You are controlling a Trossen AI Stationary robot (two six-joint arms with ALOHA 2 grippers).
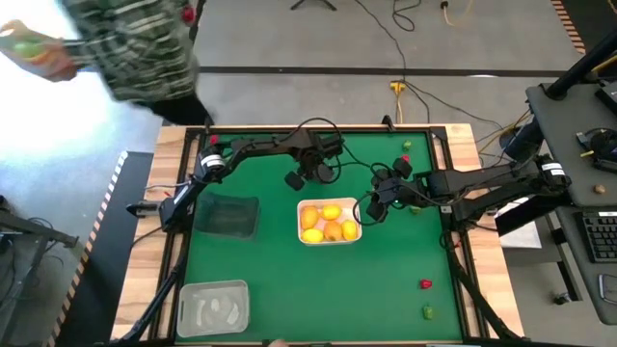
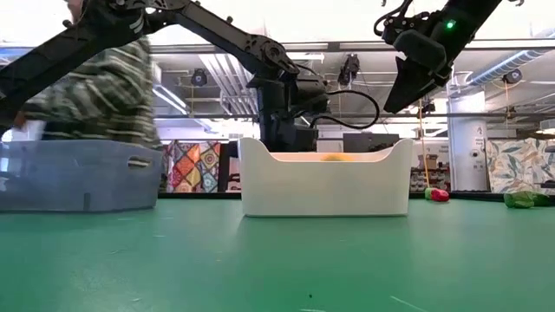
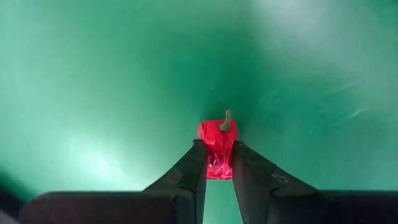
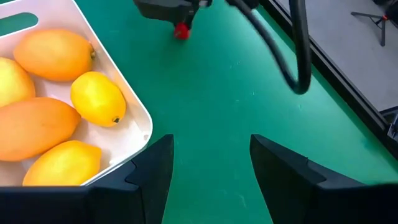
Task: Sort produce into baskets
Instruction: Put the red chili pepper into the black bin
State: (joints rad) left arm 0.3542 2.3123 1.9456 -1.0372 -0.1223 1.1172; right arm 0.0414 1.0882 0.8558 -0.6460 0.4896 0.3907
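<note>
Pinching the small red pepper (image 3: 217,149) across its body, the left gripper's (image 3: 217,177) fingers grip something light, glossy, likely slippery; the right gripper's (image 4: 211,163) fingers stand spread.

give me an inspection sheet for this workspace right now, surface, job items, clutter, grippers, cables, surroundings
Surface: green mat, wood border.
Job's things: white basket holds yellow-orange fruit; dark basket and clear basket on the left; loose red piece and green piece.
Clutter: nothing seen.
Grippers: left gripper shut on red produce; right gripper open beside white basket.
Cables: black cables on floor.
Surroundings: person passing.
</note>
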